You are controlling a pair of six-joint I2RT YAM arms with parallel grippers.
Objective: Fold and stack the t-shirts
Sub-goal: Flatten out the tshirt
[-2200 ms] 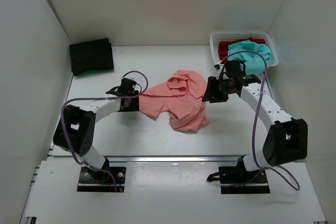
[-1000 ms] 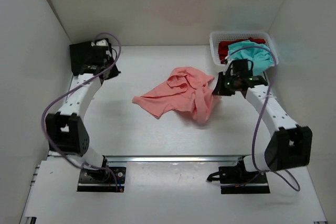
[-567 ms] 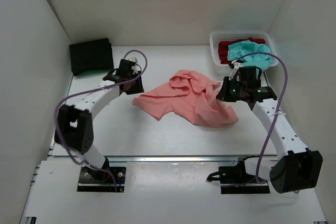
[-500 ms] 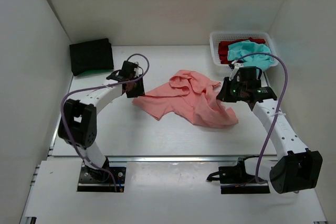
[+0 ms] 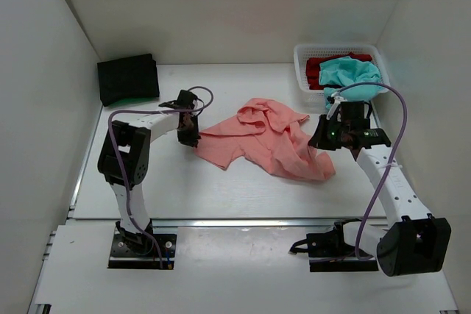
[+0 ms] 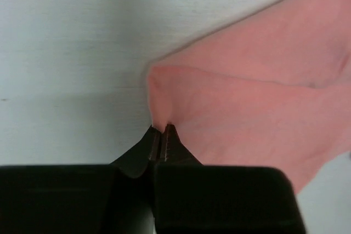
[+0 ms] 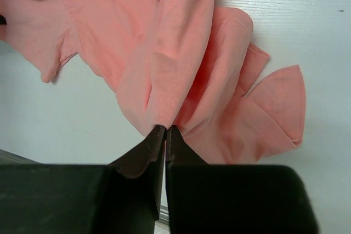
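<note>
Top external — one salmon-pink t-shirt pinched by left gripper, right gripper.

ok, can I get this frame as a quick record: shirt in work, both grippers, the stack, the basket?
shirt in work: salmon-pink shirt, crumpled mid-table, not folded
left: left gripper shut, pinching the shirt's left edge
right: right gripper shut, pinching a fold on the shirt's right side
stack: black shirt folded at the far left corner, green edge showing under it
basket: white mesh basket at far right, teal shirt lying over red shirt
</note>
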